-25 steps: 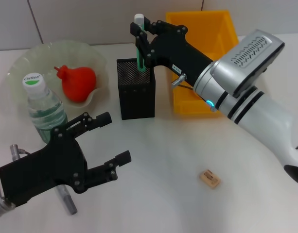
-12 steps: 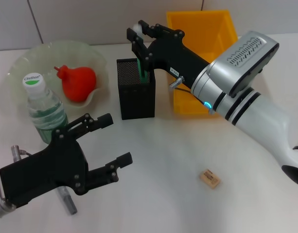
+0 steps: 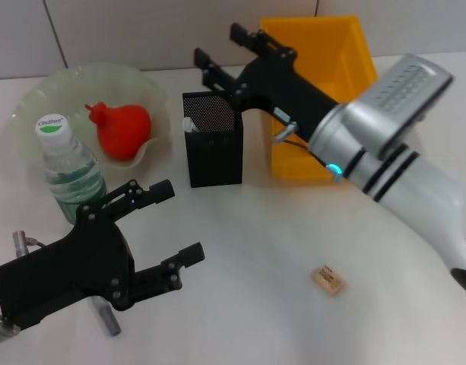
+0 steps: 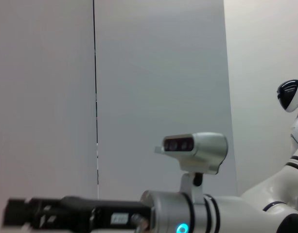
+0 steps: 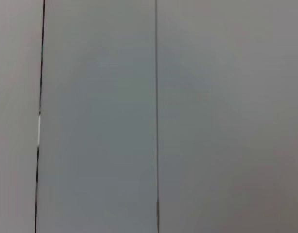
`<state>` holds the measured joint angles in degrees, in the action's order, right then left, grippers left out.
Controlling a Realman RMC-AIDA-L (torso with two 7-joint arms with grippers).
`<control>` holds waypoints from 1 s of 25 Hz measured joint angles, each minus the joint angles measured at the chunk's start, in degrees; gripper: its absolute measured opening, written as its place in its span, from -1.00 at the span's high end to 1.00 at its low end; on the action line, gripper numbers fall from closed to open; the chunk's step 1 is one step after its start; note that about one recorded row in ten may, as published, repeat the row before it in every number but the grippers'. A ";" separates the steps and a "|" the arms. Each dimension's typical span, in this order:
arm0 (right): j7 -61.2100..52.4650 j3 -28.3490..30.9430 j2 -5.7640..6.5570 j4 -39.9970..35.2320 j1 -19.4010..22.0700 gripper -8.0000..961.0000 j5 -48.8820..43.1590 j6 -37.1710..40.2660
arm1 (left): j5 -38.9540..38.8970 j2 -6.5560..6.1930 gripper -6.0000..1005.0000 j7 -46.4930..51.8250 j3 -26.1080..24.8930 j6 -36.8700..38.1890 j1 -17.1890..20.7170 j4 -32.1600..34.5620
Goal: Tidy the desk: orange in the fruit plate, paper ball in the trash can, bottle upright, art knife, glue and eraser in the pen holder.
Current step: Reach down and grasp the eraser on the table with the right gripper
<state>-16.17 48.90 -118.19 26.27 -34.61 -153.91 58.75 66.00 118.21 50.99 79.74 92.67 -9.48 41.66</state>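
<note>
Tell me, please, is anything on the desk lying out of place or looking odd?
Two things are loose on the table. The eraser lies alone in front of the trash can. The art knife lies under the open left tool. Both belong in the pen holder. Nothing looks spilled or damaged.

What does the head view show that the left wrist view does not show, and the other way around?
Only the head view shows the desk: the red fruit in the fruit plate, the upright bottle, the pen holder, the trash can, the eraser, the art knife and the open left tool.

Only the left wrist view shows the robot's head against a grey wall.

Both show the right arm.
</note>
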 joint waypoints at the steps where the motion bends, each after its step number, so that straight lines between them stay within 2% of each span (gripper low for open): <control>1: 0.00 0.00 0.00 0.00 0.00 -0.18 0.00 0.00 | 0.00 0.00 -0.60 -0.13 0.00 0.07 0.05 0.00; 5: -5.52 0.20 1.96 -0.06 3.22 -0.35 0.00 7.79 | 0.00 0.00 -0.60 -0.63 -0.03 0.25 0.34 0.00; 10: -10.34 -0.06 4.71 -1.44 8.90 -0.42 -0.70 19.03 | 0.01 0.03 -0.60 -2.09 0.06 0.39 0.34 -0.61; 12: -11.52 0.46 5.33 -2.79 11.24 -0.42 -2.32 23.78 | 0.41 -0.03 -0.60 -2.22 0.10 0.43 0.16 -1.07; 13: -13.65 0.82 6.08 -5.06 12.99 -0.42 -3.56 28.06 | 0.99 -0.08 -0.61 -2.22 0.07 0.47 -0.03 -1.41; 15: -15.15 0.83 6.57 -6.56 13.59 -0.42 -3.93 30.04 | 2.54 -0.11 -0.61 -2.14 -0.03 0.50 -0.39 -1.98; 17: -20.23 0.66 7.97 -10.22 13.70 -0.42 -5.09 33.33 | 3.64 -0.11 -0.61 -1.77 -0.04 0.50 -0.56 -2.20; 18: -26.48 0.51 9.71 -15.36 12.61 -0.42 -7.04 37.41 | 4.03 -0.11 -0.61 -1.61 -0.04 0.51 -0.58 -2.20; 19: -26.48 0.51 9.71 -15.36 12.61 -0.42 -7.04 37.41 | 4.44 -0.10 -0.61 -1.41 -0.04 0.52 -0.61 -2.20; 20: -29.18 0.41 10.33 -18.04 11.84 -0.42 -8.00 39.56 | 4.81 -0.12 -0.61 -1.18 -0.04 0.51 -0.64 -2.20; 23: -37.16 -0.58 11.82 -29.19 7.61 -0.42 -10.46 48.34 | 5.73 -0.18 -0.61 -0.09 -0.12 0.03 -0.68 -2.34; 25: -41.25 -3.16 12.40 -36.61 4.51 -0.42 -10.58 53.60 | 6.39 -0.19 -0.61 0.55 -0.47 -0.18 -0.76 -2.82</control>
<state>-57.42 45.74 -105.79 -10.34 -30.10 -164.50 112.35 72.39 118.02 51.54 79.27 92.49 -10.24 38.84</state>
